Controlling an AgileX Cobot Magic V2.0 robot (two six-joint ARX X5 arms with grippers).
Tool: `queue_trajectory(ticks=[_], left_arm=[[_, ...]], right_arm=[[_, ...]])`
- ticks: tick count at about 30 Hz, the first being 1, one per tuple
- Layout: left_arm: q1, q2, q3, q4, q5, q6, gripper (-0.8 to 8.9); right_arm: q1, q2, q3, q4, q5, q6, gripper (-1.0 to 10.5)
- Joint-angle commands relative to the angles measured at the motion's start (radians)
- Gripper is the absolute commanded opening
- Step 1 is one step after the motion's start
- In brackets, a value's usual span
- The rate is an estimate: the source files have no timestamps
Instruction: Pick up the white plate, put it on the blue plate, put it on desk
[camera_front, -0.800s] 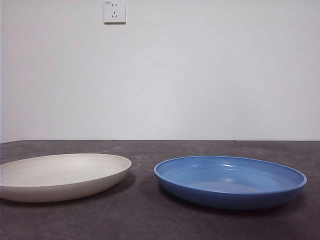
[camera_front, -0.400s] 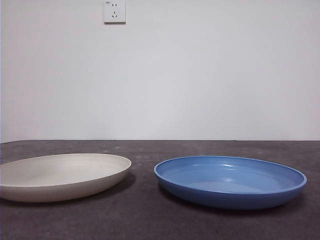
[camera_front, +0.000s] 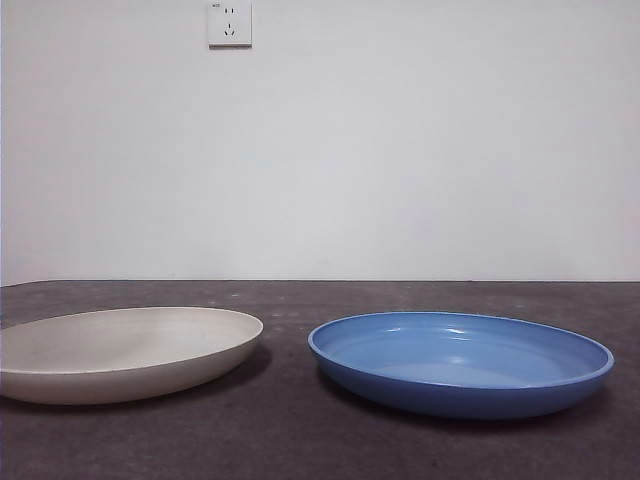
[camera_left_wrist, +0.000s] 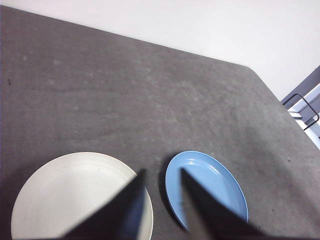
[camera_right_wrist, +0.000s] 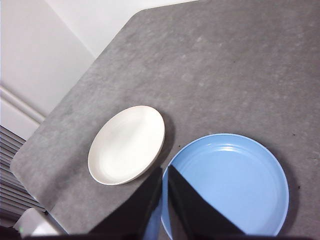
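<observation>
— What's nearest on the worktop (camera_front: 300, 440)?
— Two plates, side by side but apart: the white plate (camera_front: 125, 352) left, the blue plate (camera_front: 460, 362) right. Both lie flat, with nothing in them.
— And the arms?
— Both up high above them. The left gripper (camera_left_wrist: 161, 176) has its jaws a little apart, holding nothing; the right gripper (camera_right_wrist: 164, 172) is nearly closed, also holding nothing.
— Further back?
— A pale wall (camera_front: 400, 150), with a socket (camera_front: 229, 22) high on it.
</observation>
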Motion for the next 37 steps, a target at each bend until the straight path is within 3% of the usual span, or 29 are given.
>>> queue_trajectory(ticks=[1,5,7,8,16,21,29,37], left_arm=[[-0.004,0.003,0.019,0.012,0.005,0.025,3.36],[-0.004,0.003,0.019,0.012,0.005,0.052,5.03],[-0.004,0.003,0.019,0.012,0.005,0.062,5.72],[-0.004,0.003,0.019,0.012,0.005,0.063,5.98],[-0.006,0.003,0.019,0.001,0.005,0.043,5.92],[-0.002,0.043,0.019,-0.094,0.005,0.003,5.92],[0.035,0.270,0.021,-0.240,0.005,0.047,5.92],[0.125,0.523,0.024,-0.191,0.005,0.112,5.92]], right_arm=[[0.003,0.004,0.018,0.006,-0.002,-0.016,0.6],[0.003,0.004,0.018,0.006,0.007,-0.015,5.0],[0.003,0.004,0.018,0.006,0.006,-0.016,6.5],[0.003,0.004,0.018,0.006,0.004,-0.016,6.7],[0.003,0.004,0.018,0.007,0.005,-0.016,6.7],[0.003,0.004,0.018,0.006,0.004,-0.016,6.7],[0.003,0.004,0.018,0.005,-0.050,-0.014,6.7],[0.017,0.005,0.018,-0.003,-0.049,-0.015,6.7]])
